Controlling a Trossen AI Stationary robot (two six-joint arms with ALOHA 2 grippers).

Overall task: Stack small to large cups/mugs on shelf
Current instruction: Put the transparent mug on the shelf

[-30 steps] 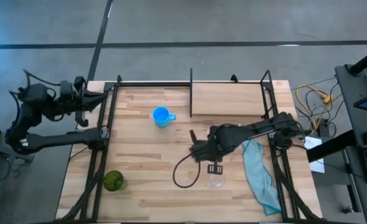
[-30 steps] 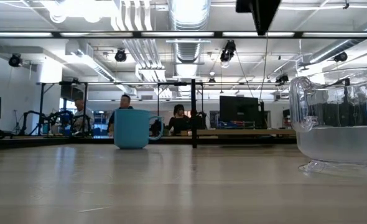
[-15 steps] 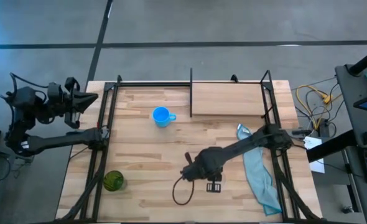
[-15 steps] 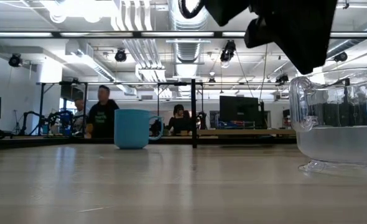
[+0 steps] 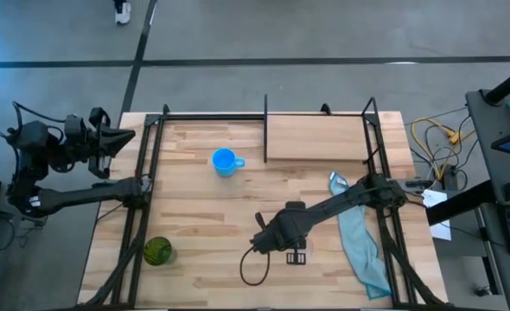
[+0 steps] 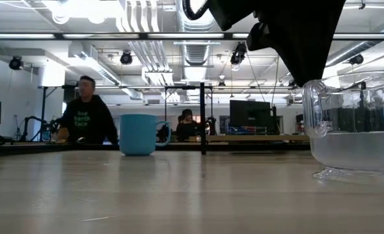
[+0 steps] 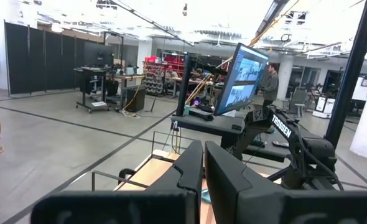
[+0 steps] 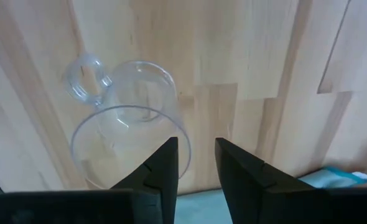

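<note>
1. The right claw [image 8: 195, 168] hangs over the clear cup [image 8: 124, 121] near the worktop's [image 5: 194, 207] front edge, fingers slightly apart and holding nothing, one beside the rim, probably lining up a grasp.
2. The left claw [image 7: 203, 171], fingers together, waits off the left edge.
3. The blue mug [image 5: 225, 161] stands left of the empty shelf [image 5: 315, 138]; the green cup [image 5: 158, 251] sits at the front-left corner.
4. From above, the arm hides the clear cup.

Open workshop: ceiling ducts [image 6: 198, 19], grey floor [image 5: 281, 34], monitors [image 7: 246, 78].
</note>
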